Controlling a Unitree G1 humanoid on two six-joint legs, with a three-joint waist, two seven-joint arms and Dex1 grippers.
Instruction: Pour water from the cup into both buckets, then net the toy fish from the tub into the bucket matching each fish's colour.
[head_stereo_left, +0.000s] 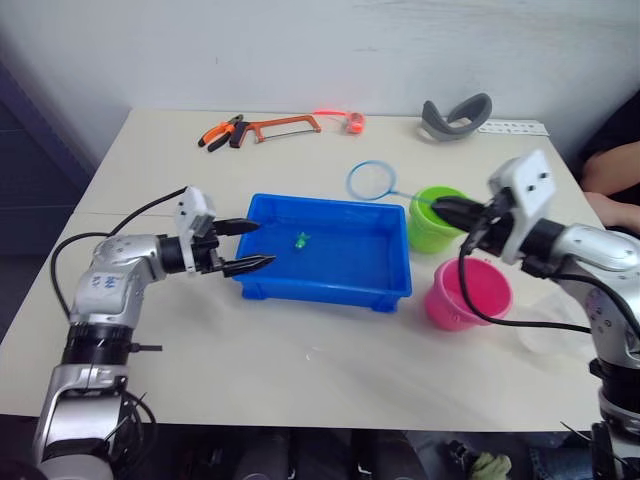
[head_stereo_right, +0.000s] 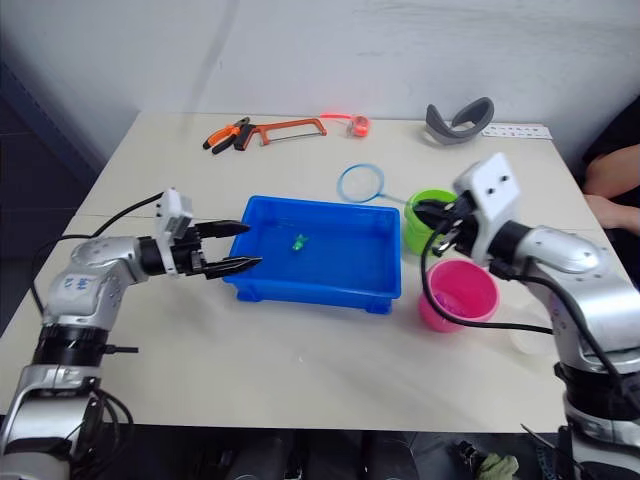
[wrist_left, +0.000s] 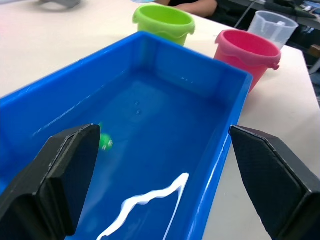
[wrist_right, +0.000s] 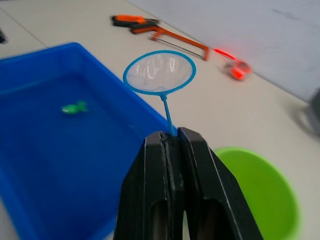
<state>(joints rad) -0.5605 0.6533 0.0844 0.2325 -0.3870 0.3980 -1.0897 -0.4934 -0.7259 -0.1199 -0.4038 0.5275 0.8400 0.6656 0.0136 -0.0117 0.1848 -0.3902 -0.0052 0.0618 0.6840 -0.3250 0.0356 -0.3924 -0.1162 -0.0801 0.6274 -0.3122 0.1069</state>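
Note:
The blue tub (head_stereo_left: 390, 285) holds water and one small green toy fish (head_stereo_left: 301, 240). My left gripper (head_stereo_left: 263, 244) is open, its two fingers above the tub's left end. My right gripper (head_stereo_left: 440, 208) is shut on the net's thin handle, above the lime green bucket (head_stereo_left: 425, 232). The net's light-blue hoop (head_stereo_left: 372, 181) hangs over the table behind the tub's far right corner, and looks empty in the right wrist view. The pink bucket (head_stereo_left: 468, 292) stands in front of the green one. The clear cup (wrist_left: 272, 27) stands to the right of the pink bucket.
An orange hacksaw (head_stereo_left: 285, 127), pliers (head_stereo_left: 222, 133) and a small orange roll (head_stereo_left: 353, 122) lie at the table's far edge. A grey curved band (head_stereo_left: 455, 117) lies at the far right. A person's arm (head_stereo_left: 610, 170) rests at the right edge.

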